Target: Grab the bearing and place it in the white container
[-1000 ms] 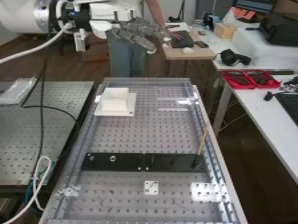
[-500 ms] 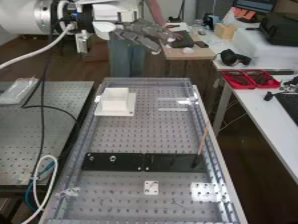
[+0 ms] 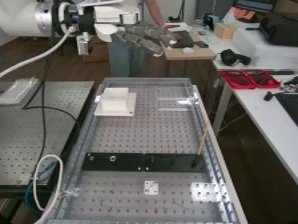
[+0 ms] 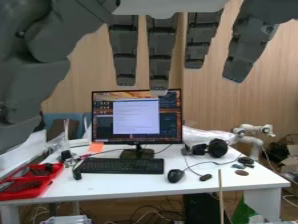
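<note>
From the centre of the black bar (image 3: 174, 162), the larger nut (image 3: 113, 158) and smaller nut (image 3: 91, 158) are seated toward nine o'clock, the white container (image 3: 116, 101) at eleven and the released, straight-fingered hand (image 3: 138, 36) at twelve, and, as the bearing's location cannot be determined, a nut may be grasped through misidentification.

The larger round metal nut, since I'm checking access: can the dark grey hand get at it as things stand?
Probably yes: the open hand would need lowering, but nothing covers the larger nut on the flat black bar.
</note>
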Available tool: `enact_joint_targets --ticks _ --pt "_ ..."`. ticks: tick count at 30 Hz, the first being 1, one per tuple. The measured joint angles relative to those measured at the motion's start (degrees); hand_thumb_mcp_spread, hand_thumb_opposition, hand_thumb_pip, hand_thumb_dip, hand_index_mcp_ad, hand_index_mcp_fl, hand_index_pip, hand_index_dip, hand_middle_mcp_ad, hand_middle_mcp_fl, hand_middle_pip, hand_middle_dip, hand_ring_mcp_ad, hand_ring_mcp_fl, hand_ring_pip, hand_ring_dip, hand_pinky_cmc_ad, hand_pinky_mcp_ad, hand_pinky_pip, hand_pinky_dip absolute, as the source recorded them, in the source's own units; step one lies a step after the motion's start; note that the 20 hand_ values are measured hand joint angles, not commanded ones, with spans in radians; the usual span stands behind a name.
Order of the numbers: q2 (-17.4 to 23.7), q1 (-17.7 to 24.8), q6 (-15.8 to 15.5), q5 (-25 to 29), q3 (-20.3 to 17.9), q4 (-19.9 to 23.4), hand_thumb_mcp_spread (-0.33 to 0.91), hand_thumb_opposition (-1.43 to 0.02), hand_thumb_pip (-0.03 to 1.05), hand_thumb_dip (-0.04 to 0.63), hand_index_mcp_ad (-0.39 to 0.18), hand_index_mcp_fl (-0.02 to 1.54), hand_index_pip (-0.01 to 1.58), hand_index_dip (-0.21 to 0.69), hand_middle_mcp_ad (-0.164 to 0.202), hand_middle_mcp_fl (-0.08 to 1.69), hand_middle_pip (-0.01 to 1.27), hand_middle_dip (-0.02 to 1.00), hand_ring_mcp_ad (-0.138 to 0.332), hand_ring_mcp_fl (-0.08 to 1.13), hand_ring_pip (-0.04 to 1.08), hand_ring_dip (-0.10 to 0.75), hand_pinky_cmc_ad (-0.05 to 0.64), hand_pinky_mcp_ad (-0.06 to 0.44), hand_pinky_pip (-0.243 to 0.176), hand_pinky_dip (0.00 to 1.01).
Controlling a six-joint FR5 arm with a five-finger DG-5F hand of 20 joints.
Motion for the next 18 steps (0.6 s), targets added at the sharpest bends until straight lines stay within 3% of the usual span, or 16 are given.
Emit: enact_joint_targets --ticks 18 --pt "0.07 -0.56 -0.13 -0.59 -0.23 0.60 0.22 -0.66 0.39 0.024 -0.105 0.37 0.09 0.131 0.052 0.33 0.13 0.42 0.140 0.05 0.12 0.152 0.417 0.347 0.000 0.18"
